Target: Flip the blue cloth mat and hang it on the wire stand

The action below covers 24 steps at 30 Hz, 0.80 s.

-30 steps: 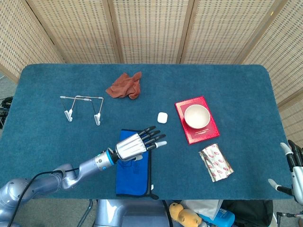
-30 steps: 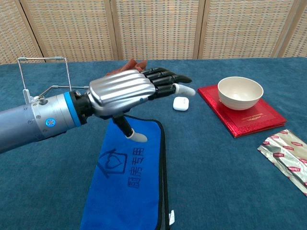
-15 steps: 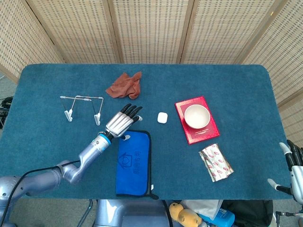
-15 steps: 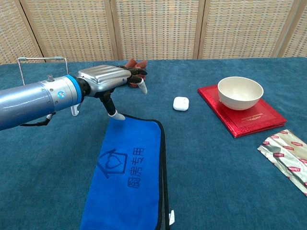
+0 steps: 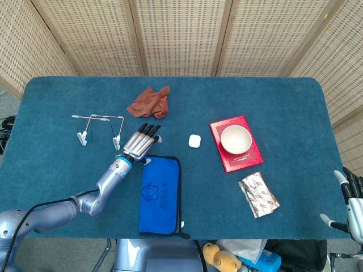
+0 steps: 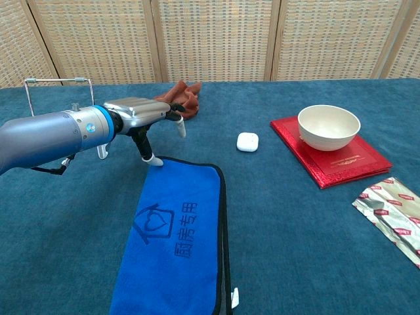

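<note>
The blue cloth mat (image 5: 160, 195) (image 6: 174, 238) lies flat on the table near the front edge, printed side up with a dark logo. My left hand (image 5: 139, 144) (image 6: 140, 115) hovers palm down just past the mat's far left corner, fingers spread and holding nothing; its thumb tip points down at that corner. The wire stand (image 5: 98, 128) (image 6: 58, 103) stands to the left of the hand, a short gap away. My right hand (image 5: 353, 204) shows only at the lower right edge of the head view, off the table, its fingers apart and nothing in them.
A rust-red rag (image 5: 150, 102) lies behind the left hand. A small white case (image 5: 194, 140) sits mid-table. A white bowl (image 5: 235, 139) rests on a red book (image 5: 245, 160), with a silver foil packet (image 5: 258, 194) in front of it.
My left hand has drawn back from above the mat's middle toward the far left, lowering to hover over the mat's far left corner near the stand. The mat has not moved.
</note>
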Motion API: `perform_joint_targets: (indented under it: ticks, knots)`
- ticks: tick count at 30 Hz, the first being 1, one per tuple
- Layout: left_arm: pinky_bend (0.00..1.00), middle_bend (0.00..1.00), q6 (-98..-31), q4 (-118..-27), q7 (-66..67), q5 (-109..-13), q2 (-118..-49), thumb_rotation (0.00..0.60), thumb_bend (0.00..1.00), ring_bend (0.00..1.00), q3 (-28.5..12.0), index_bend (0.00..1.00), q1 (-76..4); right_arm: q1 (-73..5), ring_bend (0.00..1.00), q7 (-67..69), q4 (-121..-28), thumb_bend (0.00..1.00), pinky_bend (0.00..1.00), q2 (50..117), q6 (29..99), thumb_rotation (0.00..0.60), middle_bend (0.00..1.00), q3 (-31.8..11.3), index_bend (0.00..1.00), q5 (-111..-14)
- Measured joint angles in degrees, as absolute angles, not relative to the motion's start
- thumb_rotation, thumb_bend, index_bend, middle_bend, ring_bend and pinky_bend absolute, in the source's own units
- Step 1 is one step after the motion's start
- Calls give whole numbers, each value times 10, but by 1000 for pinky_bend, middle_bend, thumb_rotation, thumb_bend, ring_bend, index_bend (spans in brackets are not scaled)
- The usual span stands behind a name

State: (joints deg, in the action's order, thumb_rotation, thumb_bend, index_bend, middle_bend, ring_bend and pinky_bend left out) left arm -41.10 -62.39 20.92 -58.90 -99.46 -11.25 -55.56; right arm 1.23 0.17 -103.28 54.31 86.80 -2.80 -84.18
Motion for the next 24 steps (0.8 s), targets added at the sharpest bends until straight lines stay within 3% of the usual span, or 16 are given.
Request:
perform_joint_targets:
  ticks: [10, 24]
  knots:
    - [0, 0, -401, -607, 222, -565, -1013, 600, 239, 0, -108, 294, -560, 12, 0, 3, -1032, 0, 0, 543, 868, 600, 0, -29, 0, -840]
    - [0, 0, -398, -609, 240, -546, -1016, 600, 303, 0, -102, 373, -563, 13, 0, 6, -1032, 0, 0, 542, 871, 600, 0, -28, 0, -843]
